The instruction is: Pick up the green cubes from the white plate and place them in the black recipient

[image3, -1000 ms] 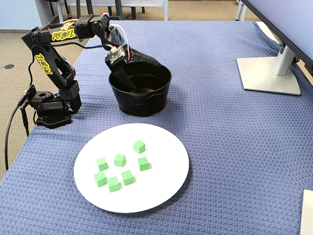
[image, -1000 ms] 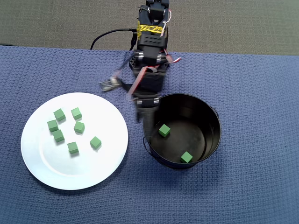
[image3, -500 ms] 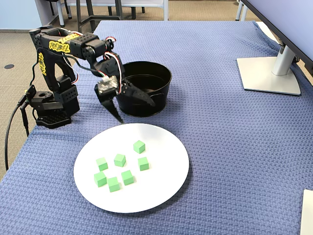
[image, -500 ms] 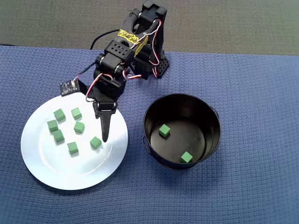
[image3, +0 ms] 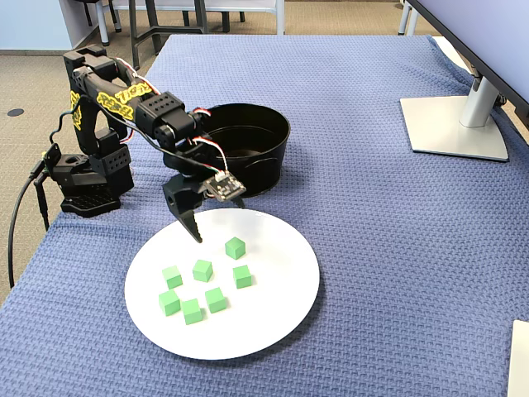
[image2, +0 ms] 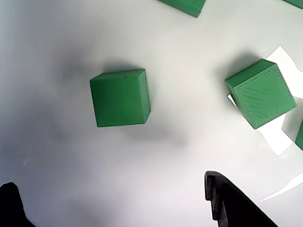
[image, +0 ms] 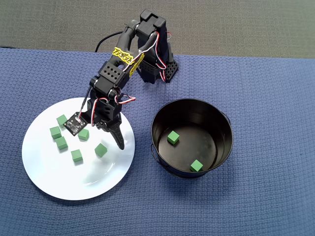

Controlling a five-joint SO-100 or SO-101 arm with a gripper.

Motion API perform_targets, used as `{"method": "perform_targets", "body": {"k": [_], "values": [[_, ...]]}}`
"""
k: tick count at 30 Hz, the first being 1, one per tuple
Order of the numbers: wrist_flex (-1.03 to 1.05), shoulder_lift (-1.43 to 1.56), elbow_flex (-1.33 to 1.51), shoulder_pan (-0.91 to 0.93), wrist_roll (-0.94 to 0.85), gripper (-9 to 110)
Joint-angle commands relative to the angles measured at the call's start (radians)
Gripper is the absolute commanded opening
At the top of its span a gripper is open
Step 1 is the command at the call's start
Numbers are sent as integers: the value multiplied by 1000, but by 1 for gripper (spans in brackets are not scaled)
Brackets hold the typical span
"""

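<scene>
The white plate (image: 64, 177) (image3: 264, 322) lies left of the black recipient (image: 222, 147) (image3: 256, 169) in the overhead view. Several green cubes (image: 61, 143) (image3: 202, 270) sit loose on the plate. Two more cubes (image: 173, 137) (image: 196, 165) lie inside the recipient. My gripper (image: 109, 136) (image3: 219, 220) (image2: 111, 189) hangs open low over the plate's edge nearest the recipient, holding nothing. In the wrist view one cube (image2: 120, 98) lies just ahead, between the lines of the two fingertips (image2: 215, 182), on the plate (image2: 57, 47). This is the cube closest to the gripper (image: 101, 150) (image3: 235, 247). A second cube (image2: 262, 92) lies to its right.
The arm's base (image: 157, 69) (image3: 87, 178) stands at the back of the blue cloth (image: 266, 98). A monitor foot (image3: 455, 124) stands at the far right of the fixed view. The wrist camera board (image: 75, 124) covers part of the plate in the overhead view.
The arm has swung from above the recipient over to the plate and come down low. Its jaws now stand wide apart above a cube. No cube has moved.
</scene>
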Motion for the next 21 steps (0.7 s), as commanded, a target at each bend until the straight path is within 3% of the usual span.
{"method": "perform_targets", "body": {"k": [1,21], "values": [[-23,-18,-92,11,-54,46],[-40,-175,-242,-12,-18,43]]}}
